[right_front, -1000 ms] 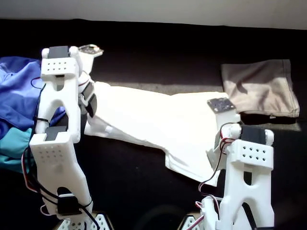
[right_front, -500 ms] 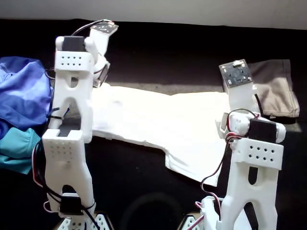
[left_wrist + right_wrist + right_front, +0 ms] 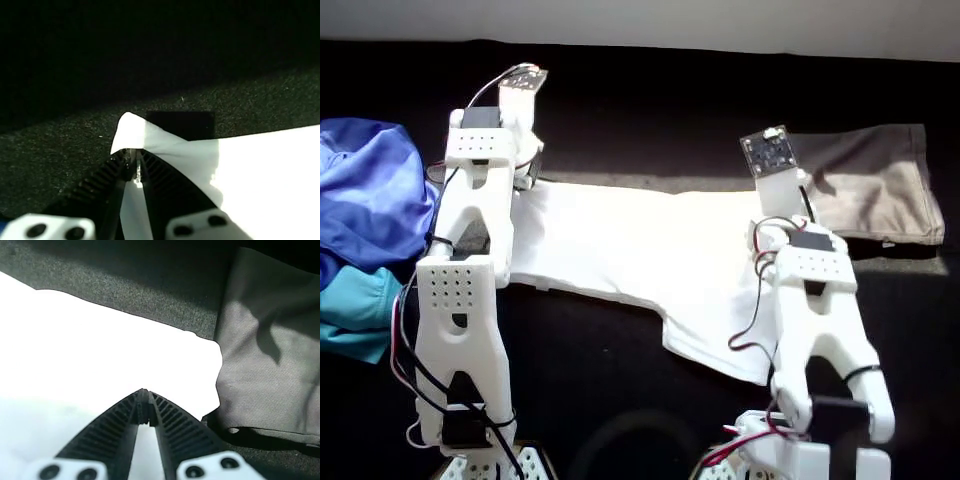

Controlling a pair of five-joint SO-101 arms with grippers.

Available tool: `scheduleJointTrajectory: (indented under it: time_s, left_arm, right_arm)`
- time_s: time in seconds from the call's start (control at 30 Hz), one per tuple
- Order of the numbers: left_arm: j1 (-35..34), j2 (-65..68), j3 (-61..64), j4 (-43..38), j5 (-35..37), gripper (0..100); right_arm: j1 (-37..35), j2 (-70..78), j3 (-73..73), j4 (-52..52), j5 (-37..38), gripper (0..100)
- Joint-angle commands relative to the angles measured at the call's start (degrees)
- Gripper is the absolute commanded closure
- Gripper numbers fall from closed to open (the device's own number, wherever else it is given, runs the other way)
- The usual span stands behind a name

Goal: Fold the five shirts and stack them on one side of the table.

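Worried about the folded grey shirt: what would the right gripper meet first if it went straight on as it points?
The right gripper would first slide over more white shirt, then likely black table; the grey shirt lies beside that line, though depth is unclear.

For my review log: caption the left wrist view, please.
Left gripper shut on a corner of the white shirt over the black table.

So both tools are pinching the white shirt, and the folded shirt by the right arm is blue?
No: the folded shirt is grey, not blue, as the high view shows. The left tool and right tool both pinch the white shirt.
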Motion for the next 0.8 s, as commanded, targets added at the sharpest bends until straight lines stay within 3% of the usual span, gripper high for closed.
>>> scheduleJointTrajectory:
  time_s: [0.0, 0.33, 0.57, 0.77]
  left_arm:
    - [-3.74, 0.13, -1.98, -1.23, 0.26, 99]
    - [-7.43, 0.31, -2.15, -0.88, 0.26, 99]
    - [-7.96, -3.03, -11.38, 5.45, 0.35, 99]
    - [-6.02, -2.77, -16.92, 6.86, 0.35, 99]
  right_arm:
    - [1.27, 13.05, -9.63, -1.36, -0.53, 99.1]
    - [4.70, 25.10, -21.49, -1.36, -0.53, 99.1]
    - [4.70, 21.23, -28.88, 10.95, -0.62, 99.1]
    - [2.07, 14.11, -29.14, 12.26, -0.62, 99.1]
